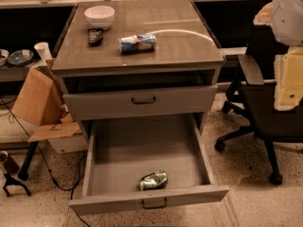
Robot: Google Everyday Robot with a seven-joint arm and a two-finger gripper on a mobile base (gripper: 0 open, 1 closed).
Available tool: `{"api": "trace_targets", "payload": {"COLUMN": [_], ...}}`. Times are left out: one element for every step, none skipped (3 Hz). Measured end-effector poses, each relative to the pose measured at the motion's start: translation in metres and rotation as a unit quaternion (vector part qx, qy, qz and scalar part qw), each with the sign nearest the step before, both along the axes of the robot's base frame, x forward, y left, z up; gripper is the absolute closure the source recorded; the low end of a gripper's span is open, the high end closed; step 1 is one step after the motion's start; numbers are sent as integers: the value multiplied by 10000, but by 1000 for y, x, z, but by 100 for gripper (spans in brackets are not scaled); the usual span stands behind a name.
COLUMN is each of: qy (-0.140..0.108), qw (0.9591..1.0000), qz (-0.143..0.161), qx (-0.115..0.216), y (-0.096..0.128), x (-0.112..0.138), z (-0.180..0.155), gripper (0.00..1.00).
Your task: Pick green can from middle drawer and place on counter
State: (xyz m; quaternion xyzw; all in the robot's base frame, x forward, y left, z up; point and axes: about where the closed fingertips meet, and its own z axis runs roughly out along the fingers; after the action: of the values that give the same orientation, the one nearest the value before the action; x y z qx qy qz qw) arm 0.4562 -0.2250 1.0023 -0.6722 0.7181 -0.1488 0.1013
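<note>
While the middle drawer (142, 145) stood pulled out, the green can (153, 180) lay on its side on the grey floor just behind the front panel, dented, green with silvery-white patches. Beyond, the counter (189, 51) carried a blue-and-white can (138, 43), then a white bowl (99, 16). The gripper (289, 79) hung pale at the right edge, above a black chair (265, 108), well apart from the can; whether it was open or closed could not be told.
</note>
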Motion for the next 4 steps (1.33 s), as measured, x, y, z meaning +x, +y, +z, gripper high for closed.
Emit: {"api": "trace_targets", "payload": {"qy": [0,-35,26,254], "qw": [10000,9998,9979,9914], "qz": [0,57,195,299], "qx": [0,173,617,1252], "y": [0,4,19,43], "x": [0,4,10,13], "z": [0,-7,-45,-116], "gripper": [0,0,0,0]}}
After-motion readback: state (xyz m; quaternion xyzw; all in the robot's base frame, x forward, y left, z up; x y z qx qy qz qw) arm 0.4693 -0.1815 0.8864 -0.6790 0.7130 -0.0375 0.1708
